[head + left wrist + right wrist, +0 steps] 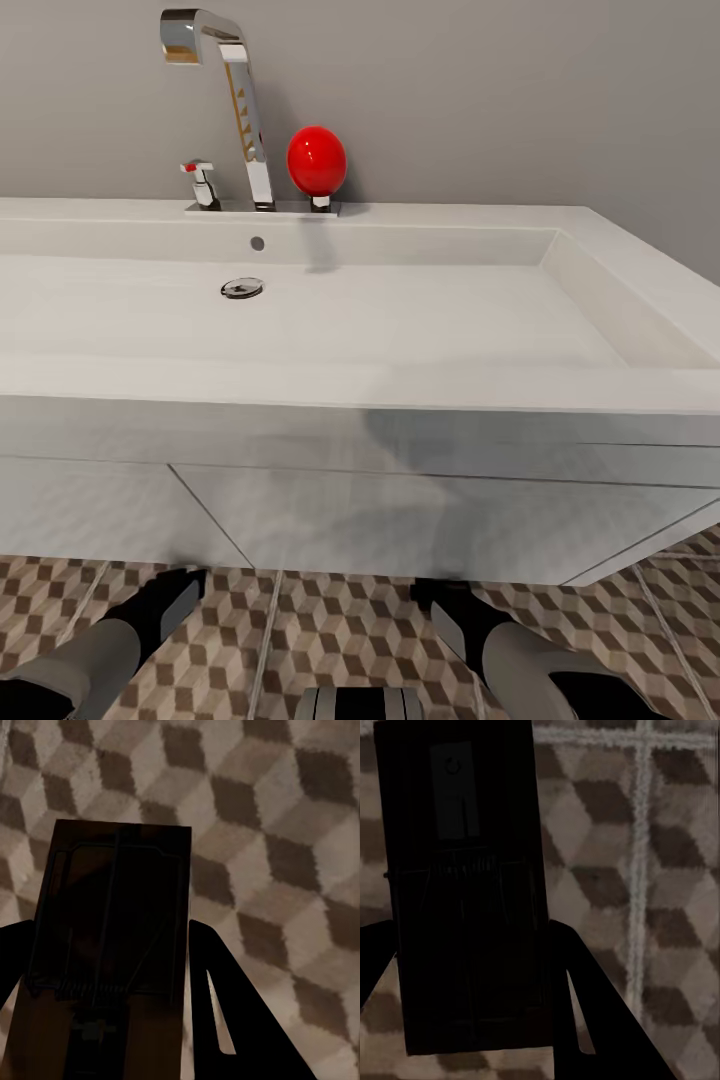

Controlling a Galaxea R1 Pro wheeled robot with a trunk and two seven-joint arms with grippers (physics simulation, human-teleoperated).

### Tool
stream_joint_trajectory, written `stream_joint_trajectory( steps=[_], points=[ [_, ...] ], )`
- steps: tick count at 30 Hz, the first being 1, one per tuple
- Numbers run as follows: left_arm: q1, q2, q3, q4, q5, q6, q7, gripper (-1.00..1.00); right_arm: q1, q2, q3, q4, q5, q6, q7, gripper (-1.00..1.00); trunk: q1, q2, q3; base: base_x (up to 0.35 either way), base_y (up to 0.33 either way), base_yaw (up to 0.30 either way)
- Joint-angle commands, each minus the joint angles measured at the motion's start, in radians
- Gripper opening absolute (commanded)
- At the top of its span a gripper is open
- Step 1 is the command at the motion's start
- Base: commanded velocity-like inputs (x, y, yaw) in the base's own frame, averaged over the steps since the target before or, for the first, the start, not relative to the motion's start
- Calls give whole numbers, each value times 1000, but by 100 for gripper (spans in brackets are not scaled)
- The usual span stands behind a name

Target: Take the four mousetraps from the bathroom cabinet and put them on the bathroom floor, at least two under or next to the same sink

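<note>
- Left wrist view had the left gripper [105, 967] pinched onto a mousetrap [112, 945], one dark finger [225, 1012] pressed to each long edge of the board.
- That trap looked like a thin flat wooden rectangle, deep in shadow, with a dark wire frame across its face, a coil spring near the gripper end and a small pale bit below that.
- Its long axis ran straight out along the fingers, free end pointing away from the wrist, hanging over the bathroom floor [285, 832]. Couldn't tell if it was touching the tiles.
- Right wrist view was pretty much the same deal: the right gripper [472, 975] was clamped on the second mousetrap [465, 892], fingers on both long sides.
- This one was almost black in the shade, with a paler rectangular plate near the far end and a spring line across the middle.
- It also pointed lengthwise away from the wrist, with a pale grout line of the floor running beside it.
- Head view showed both arms low at the base of the white vanity [400, 500], the left gripper's dark fingers near its left side and the right one further right, over cube-pattern tile.
- Above that sat the bathroom sink [620, 300], with a chrome faucet [240, 110], a small tap handle [200, 180] and a red ball-shaped knob [316, 160] at the back by the grey wall [500, 90].
</note>
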Motion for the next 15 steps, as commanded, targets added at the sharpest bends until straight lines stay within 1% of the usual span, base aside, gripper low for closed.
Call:
stream_joint_trajectory(
  steps=[1,9,15],
  points=[
    [-9,3,0,-3,2,1,6,-100,0,1,3,-4,12,-3,-3,-100,0,0,0,0,0,0],
    [-10,7,0,-1,-3,-11,6,-100,1,3,6,-2,13,-15,-3,-100,0,0,0,0,0,0],
    [-10,8,-1,5,-3,-52,6,-100,0,12,10,-2,14,-16,-5,-100,0,0,0,0,0,0]
  ],
)
